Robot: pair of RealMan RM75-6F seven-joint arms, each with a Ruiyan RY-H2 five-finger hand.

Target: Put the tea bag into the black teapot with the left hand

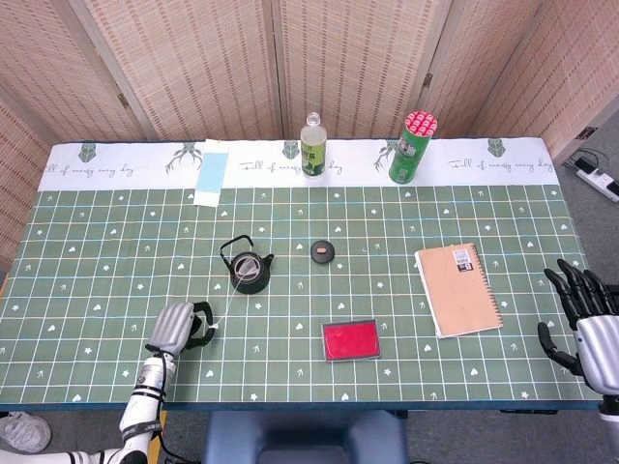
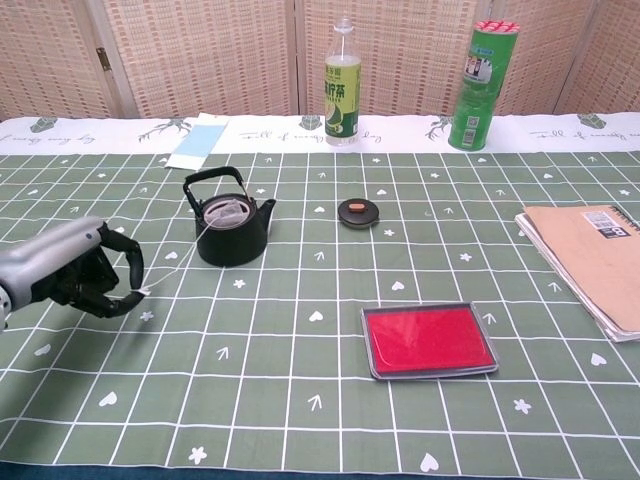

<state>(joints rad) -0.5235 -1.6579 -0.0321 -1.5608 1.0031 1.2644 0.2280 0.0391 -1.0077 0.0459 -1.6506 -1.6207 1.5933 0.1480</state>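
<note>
Left hand: the left hand [image 2: 85, 275] sits low at the left of the chest view, over the table [image 2: 300, 420], fingers curled, thumb and a finger pinching the end of a thin white string [image 2: 175, 257].
String: runs up and right from the pinch to the teapot mouth; whether it is taut or slack cannot be told.
Tea bag: the tea bag [image 2: 225, 211] shows as a pale sachet inside the open top of the black teapot [image 2: 232, 232], upper left of centre.
Teapot: upright, handle raised, no lid on it; a small round lid [image 2: 358, 211] lies apart to its right.
Right hand: the right hand [image 1: 588, 324] is at the far right edge of the head view, fingers spread, holding nothing.
Progress: judged nearly complete; the bag is in the pot.
Remaining: release of the string, so that withdrawing the hand does not drag the bag out or tip the pot.
</note>
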